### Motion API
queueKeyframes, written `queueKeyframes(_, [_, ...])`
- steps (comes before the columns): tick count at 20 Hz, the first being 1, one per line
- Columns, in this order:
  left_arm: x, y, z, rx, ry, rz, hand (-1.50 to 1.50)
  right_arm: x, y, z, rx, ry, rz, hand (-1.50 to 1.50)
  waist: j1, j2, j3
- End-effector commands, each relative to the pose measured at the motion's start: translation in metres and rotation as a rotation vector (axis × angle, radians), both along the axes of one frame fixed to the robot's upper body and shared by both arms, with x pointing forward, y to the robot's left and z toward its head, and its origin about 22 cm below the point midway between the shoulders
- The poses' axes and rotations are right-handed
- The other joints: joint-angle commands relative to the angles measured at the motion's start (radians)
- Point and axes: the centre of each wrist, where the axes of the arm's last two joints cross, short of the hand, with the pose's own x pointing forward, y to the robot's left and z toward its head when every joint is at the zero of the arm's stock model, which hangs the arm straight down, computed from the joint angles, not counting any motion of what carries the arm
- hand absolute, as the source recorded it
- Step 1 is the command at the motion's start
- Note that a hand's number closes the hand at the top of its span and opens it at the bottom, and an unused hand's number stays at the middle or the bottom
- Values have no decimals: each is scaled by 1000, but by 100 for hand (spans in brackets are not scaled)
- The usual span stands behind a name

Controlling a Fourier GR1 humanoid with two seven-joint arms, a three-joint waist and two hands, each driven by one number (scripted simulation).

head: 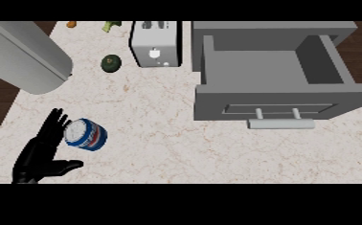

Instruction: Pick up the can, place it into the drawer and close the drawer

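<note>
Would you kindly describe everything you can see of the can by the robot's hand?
The can is a short cylinder with a blue side marked with white and a little red, and a pale, metal-looking round end. It stands upright on the counter, near the front left, with that end facing up. The left hand is next to it, fingers straight beside the pale end; whether they touch is unclear. It is well left of the open drawer.

1. One blue and white can.
2. One open grey drawer, with one handle.
3. One white toaster.
4. One dark green avocado.
5. One black hand.
6. One large grey cylinder.
7. Two small food items at the far edge, one orange, one green.
</note>
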Motion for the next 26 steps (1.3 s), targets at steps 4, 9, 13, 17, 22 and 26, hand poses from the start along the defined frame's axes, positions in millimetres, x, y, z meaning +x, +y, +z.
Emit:
queueKeyframes(4, [3, 2, -18, -45, 34, -17, -150, -3, -4, 32, 5, -2, 0, -150, 0, 0, 0])
queueKeyframes(9, [14, 3, -29, -97, 9, -24, -150, 0, -10, -2, 15, -18, 13, -150, -1, 0, 0])
queueKeyframes(13, [34, -24, -38, -124, 9, 2, -150, -17, 7, 15, 19, 21, -3, -150, -7, 1, -1])
queueKeyframes(17, [32, -32, -43, -184, -1, -13, 150, -14, 3, 9, 23, 9, 20, -150, -5, 0, 0])
queueKeyframes(22, [49, -40, -24, -223, -12, -152, 150, -5, -4, 5, 31, 17, 3, -150, 3, -1, 1])
queueKeyframes(26, [52, -30, -14, -249, -73, -178, 150, -16, 0, 15, 34, -8, -6, -150, -1, -2, 0])
